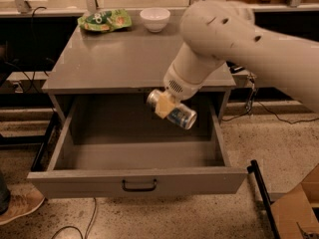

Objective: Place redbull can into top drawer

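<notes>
My gripper is shut on the redbull can, a slim silver-and-blue can held on its side and tilted down to the right. It hangs in the air over the back right part of the open top drawer. The drawer is pulled far out of the grey cabinet, and its inside is bare. Its flat front panel carries a dark curved handle. My big white arm comes in from the upper right and hides part of the cabinet top.
A white bowl and a green snack bag sit at the back of the cabinet top. A shoe shows at the lower left. A cardboard box and a black frame stand at the lower right.
</notes>
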Controlling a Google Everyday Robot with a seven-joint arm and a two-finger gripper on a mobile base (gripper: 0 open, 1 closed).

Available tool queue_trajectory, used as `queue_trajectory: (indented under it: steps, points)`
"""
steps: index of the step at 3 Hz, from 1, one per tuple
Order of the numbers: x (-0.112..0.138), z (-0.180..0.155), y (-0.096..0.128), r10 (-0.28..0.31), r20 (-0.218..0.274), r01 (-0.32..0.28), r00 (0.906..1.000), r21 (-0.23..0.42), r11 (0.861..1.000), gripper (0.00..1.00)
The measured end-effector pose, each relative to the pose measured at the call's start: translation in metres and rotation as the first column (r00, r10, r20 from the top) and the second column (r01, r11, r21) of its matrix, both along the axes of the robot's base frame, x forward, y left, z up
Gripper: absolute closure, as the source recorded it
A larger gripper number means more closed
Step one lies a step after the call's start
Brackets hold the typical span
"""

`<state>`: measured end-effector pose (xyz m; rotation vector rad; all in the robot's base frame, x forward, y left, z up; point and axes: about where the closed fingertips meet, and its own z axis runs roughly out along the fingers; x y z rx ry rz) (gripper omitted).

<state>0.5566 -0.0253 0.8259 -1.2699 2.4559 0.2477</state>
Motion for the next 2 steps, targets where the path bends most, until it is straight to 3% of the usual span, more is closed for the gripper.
queue_trajectory:
  steps: [2]
  points:
    - [-0.001, -0.028, 0.006, 0.010, -0.039, -0.010, 0.9992, -0.016, 1.000, 1.00]
